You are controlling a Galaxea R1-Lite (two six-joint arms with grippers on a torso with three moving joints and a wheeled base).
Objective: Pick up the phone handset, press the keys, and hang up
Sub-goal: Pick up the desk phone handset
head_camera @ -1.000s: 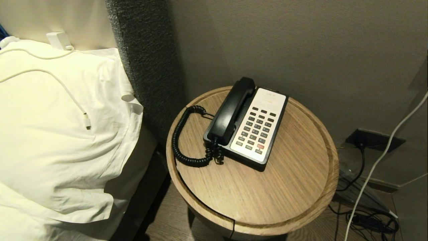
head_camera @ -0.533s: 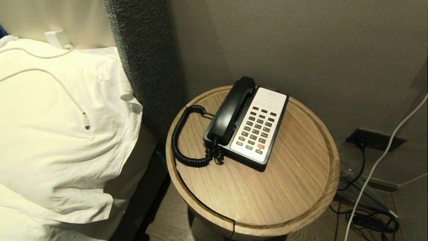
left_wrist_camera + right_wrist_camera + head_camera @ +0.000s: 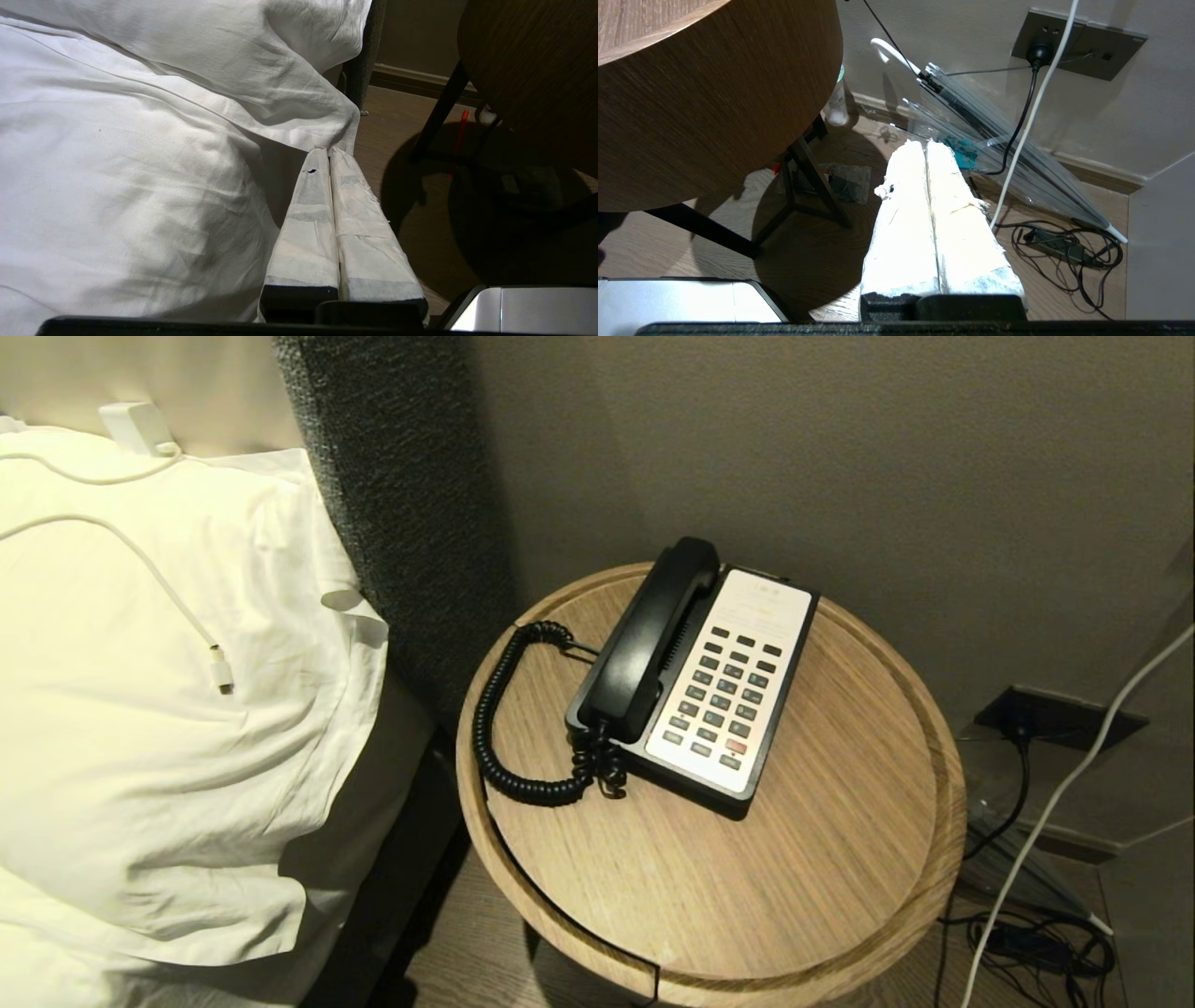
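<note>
Left claw [image 3: 330, 150] low beside white bedding [image 3: 117, 163], fingers pressed together, holding nothing; right claw [image 3: 926, 142] low by tabletop's side, likewise closed and empty; round wooden tabletop [image 3: 840, 859] carries phone toward far edge; phone handset [image 3: 644, 644] resting in cradle, left of keys [image 3: 724, 695]; coiled cord [image 3: 499, 728] loops toward left edge.

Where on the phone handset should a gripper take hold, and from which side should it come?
Probably the slim middle bar of the phone handset, between its two thicker ends, coming down from above. It lies in the cradle on the phone base, with the keys close on one side, so the jaws should close across its width.
</note>
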